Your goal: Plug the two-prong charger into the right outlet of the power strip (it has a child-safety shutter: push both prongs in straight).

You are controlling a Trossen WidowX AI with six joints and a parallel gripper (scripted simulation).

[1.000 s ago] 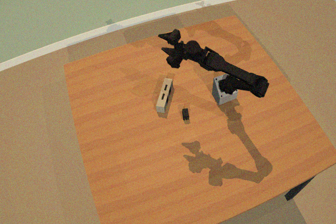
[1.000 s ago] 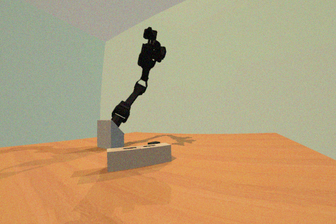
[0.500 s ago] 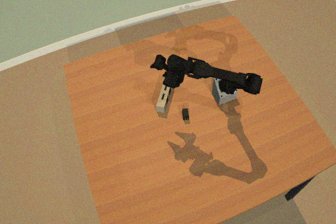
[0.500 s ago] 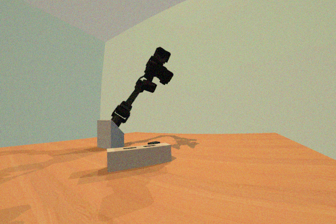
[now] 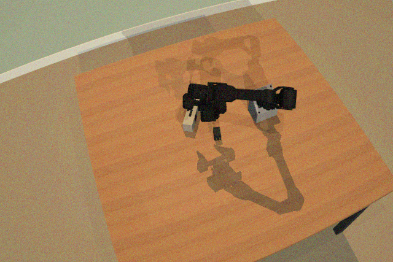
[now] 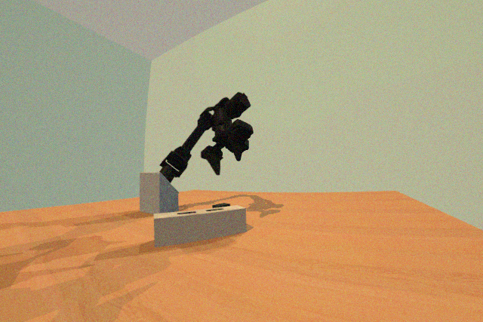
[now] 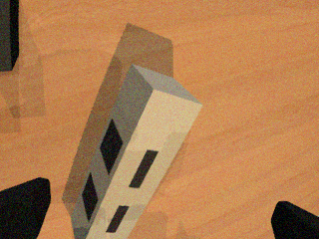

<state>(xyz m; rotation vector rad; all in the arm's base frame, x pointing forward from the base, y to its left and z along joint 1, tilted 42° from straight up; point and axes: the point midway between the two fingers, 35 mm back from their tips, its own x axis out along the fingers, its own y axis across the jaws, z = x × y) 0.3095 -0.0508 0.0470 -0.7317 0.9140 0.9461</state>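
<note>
Partly hidden, the power strip.

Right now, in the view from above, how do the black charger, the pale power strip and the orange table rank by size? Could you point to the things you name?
Largest to smallest, as they look there:
1. Orange table [image 5: 152, 202] [image 6: 351, 264]
2. Pale power strip [image 5: 188, 126] [image 6: 201, 228] [image 7: 164, 117], partly hidden by the arm
3. Black charger [image 5: 217, 133] [image 6: 221, 205] [image 7: 6, 35]

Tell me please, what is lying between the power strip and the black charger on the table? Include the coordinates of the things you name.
Between the power strip [image 5: 189, 124] [image 6: 201, 227] [image 7: 161, 119] and the black charger [image 5: 217, 133] [image 6: 221, 204] [image 7: 6, 35], the wrist view shows only wood tabletop [image 7: 239, 60] with shadows on it.
</note>
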